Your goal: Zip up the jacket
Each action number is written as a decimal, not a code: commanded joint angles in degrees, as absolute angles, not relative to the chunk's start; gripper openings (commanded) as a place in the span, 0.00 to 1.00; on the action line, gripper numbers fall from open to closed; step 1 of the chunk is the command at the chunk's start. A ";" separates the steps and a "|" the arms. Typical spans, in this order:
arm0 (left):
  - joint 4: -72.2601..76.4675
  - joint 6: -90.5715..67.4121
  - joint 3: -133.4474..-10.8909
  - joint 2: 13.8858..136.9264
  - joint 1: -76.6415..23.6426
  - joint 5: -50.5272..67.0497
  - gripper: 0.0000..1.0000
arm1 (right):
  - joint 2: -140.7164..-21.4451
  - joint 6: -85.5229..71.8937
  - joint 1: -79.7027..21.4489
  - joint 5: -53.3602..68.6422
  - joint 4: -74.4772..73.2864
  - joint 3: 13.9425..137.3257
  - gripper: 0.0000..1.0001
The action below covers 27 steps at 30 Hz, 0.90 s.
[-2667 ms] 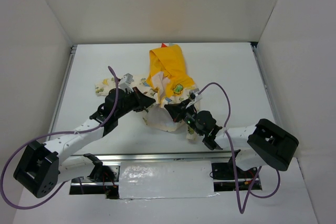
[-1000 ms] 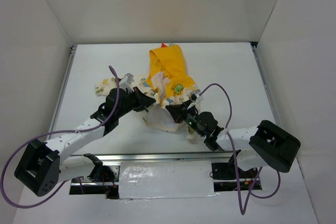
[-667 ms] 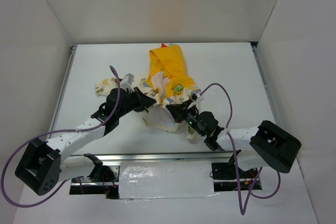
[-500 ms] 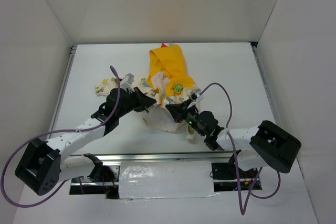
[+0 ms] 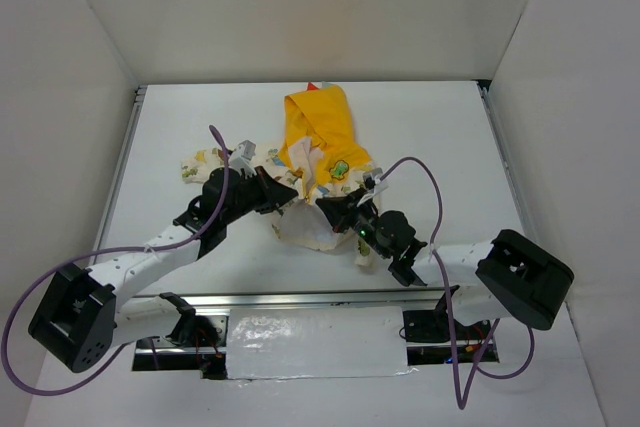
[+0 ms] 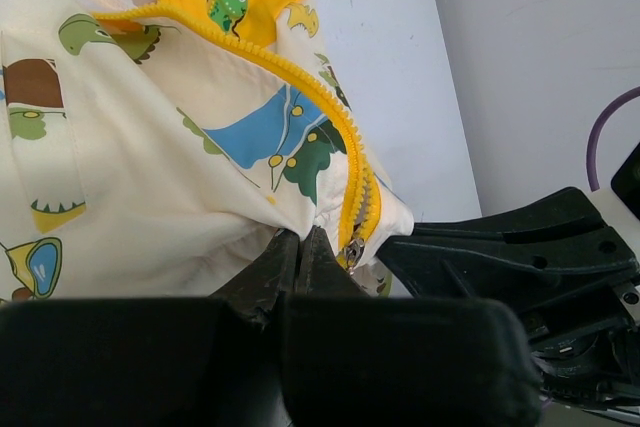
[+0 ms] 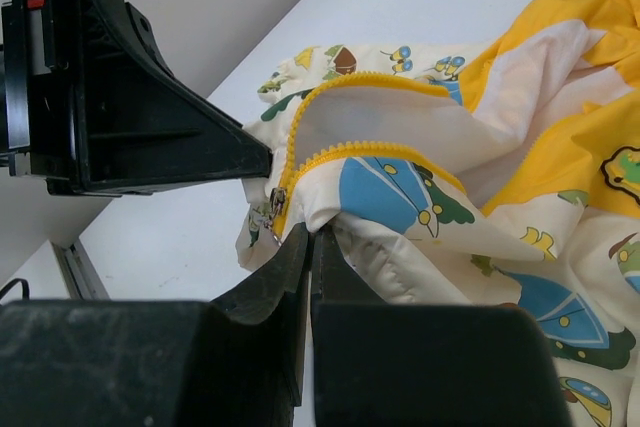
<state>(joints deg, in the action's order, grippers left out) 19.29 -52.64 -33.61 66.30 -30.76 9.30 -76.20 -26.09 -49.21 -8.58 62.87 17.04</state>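
Observation:
The jacket (image 5: 318, 152), cream with cartoon prints and a yellow-orange hood, lies crumpled mid-table, hood toward the back. My left gripper (image 5: 290, 190) is shut on the cream hem fabric (image 6: 200, 217) beside the yellow zipper (image 6: 340, 137); the metal slider (image 6: 351, 248) hangs just right of its tips. My right gripper (image 5: 325, 209) faces it from the other side, shut on the jacket's fabric (image 7: 400, 217) just below the zipper (image 7: 370, 150); the slider (image 7: 275, 202) shows at its left. The zipper is open above the slider.
White walls enclose the table on three sides. A metal rail (image 5: 300, 298) runs along the near edge by the arm bases. One sleeve (image 5: 200, 162) spreads to the left. Purple cables (image 5: 425, 187) loop off both arms.
Almost nothing moved: both grippers keep their grip on the jacket's lower front, with only a slight shift of the right wrist.

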 commanded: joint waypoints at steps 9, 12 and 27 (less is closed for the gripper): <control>23.11 -51.24 -32.61 65.13 -30.67 12.13 0.00 | -75.67 -25.05 -47.55 -7.21 63.64 20.48 0.00; 23.64 -50.63 -32.43 65.30 -30.67 13.79 0.00 | -75.85 -24.52 -47.11 -5.98 63.11 21.27 0.00; 26.37 -42.19 -32.78 66.79 -30.67 30.40 0.00 | -75.85 -23.38 -40.96 10.63 62.94 21.71 0.00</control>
